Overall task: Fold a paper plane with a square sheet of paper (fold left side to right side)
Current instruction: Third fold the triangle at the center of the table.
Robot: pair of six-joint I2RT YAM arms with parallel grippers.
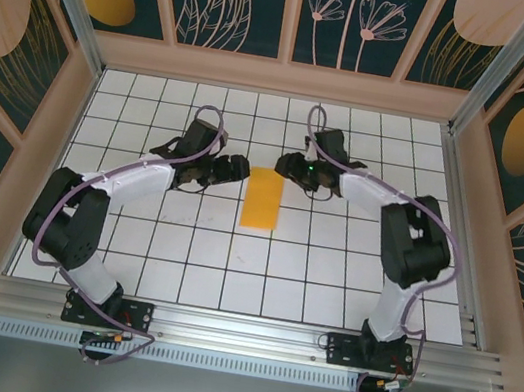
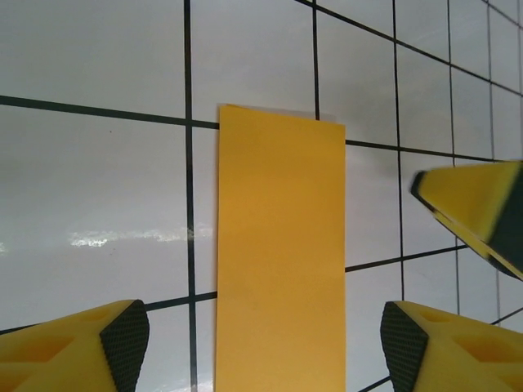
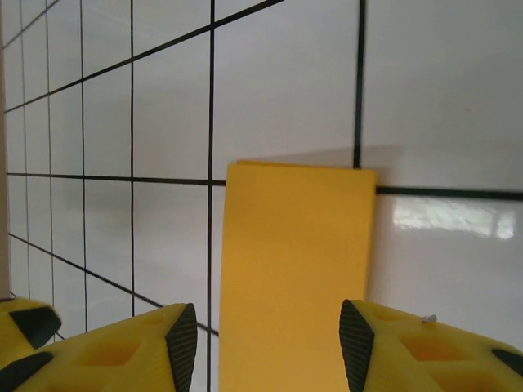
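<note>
The sheet of paper (image 1: 264,198) lies flat on the tiled table as a narrow orange-yellow rectangle, about one tile wide and two long. My left gripper (image 1: 242,168) hovers at its far left corner and my right gripper (image 1: 289,168) at its far right corner. In the left wrist view the paper (image 2: 280,253) runs up between the widely spread fingers of the left gripper (image 2: 265,347); a fingertip (image 2: 482,204) of the right gripper shows at the right. In the right wrist view the paper (image 3: 294,269) lies between the parted fingers of the right gripper (image 3: 268,347), touching neither.
The white grid-tiled table (image 1: 189,264) is boxed in by wooden patterned walls (image 1: 13,112) at left, right and back. A metal rail (image 1: 238,329) with both arm bases runs along the near edge.
</note>
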